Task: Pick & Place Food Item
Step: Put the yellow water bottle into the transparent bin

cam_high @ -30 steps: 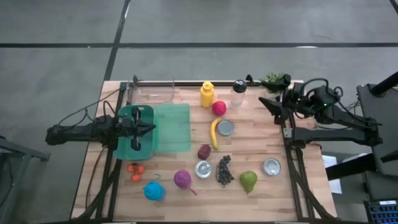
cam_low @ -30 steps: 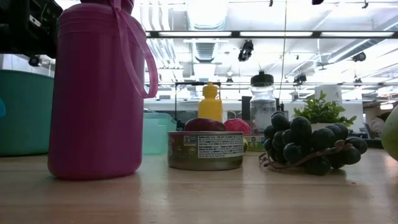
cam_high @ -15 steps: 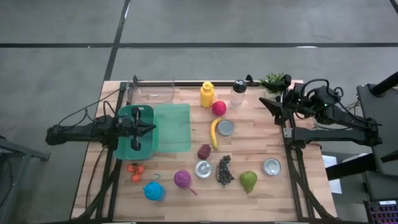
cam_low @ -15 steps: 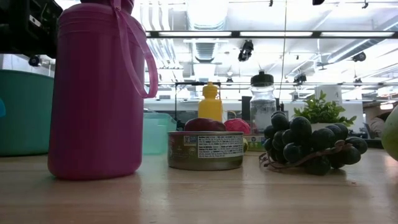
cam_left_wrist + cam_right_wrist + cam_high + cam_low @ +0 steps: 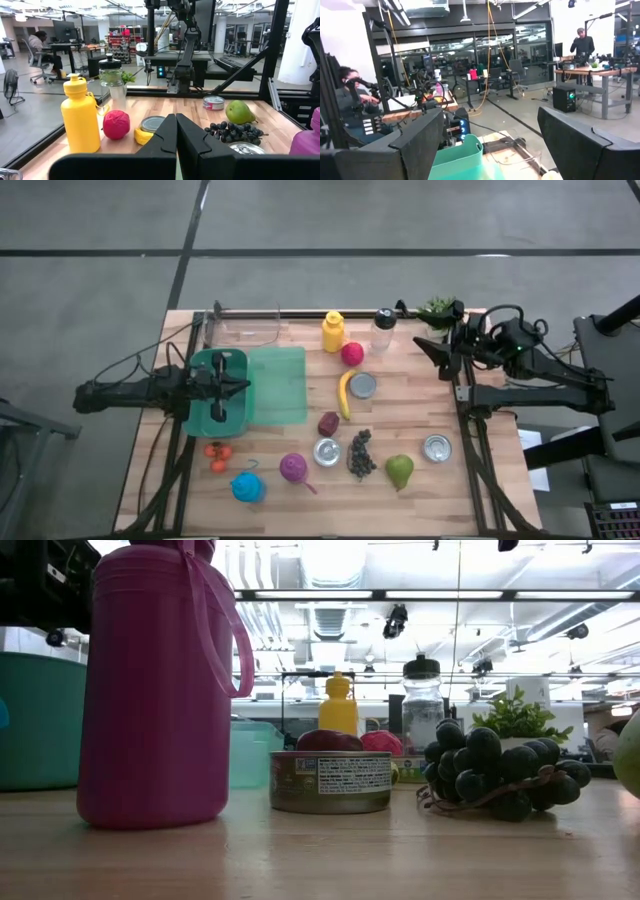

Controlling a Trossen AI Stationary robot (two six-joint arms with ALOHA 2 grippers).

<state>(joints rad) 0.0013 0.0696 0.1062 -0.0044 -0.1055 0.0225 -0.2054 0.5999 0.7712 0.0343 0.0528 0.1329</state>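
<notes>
The right gripper (image 5: pixel 428 347) hangs with its jaws wide and empty; the left gripper (image 5: pixel 232 386) is pressed shut on nothing over the teal bin (image 5: pixel 200 423). The nearest food, a banana (image 5: pixel 344 395), lies well ahead of the open jaws, beside a tin (image 5: pixel 363 385). It looks light, soft and easily bruised, so a gentle hold across its middle seems best; I cannot tell what the bin holds.

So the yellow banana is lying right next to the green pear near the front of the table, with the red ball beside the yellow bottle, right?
Not quite. The curved yellow banana lies beside the closed silver tin can mid-table, as the high view shows; the green pear sits apart, nearer the front. The red ball is indeed beside the yellow plastic bottle.
</notes>
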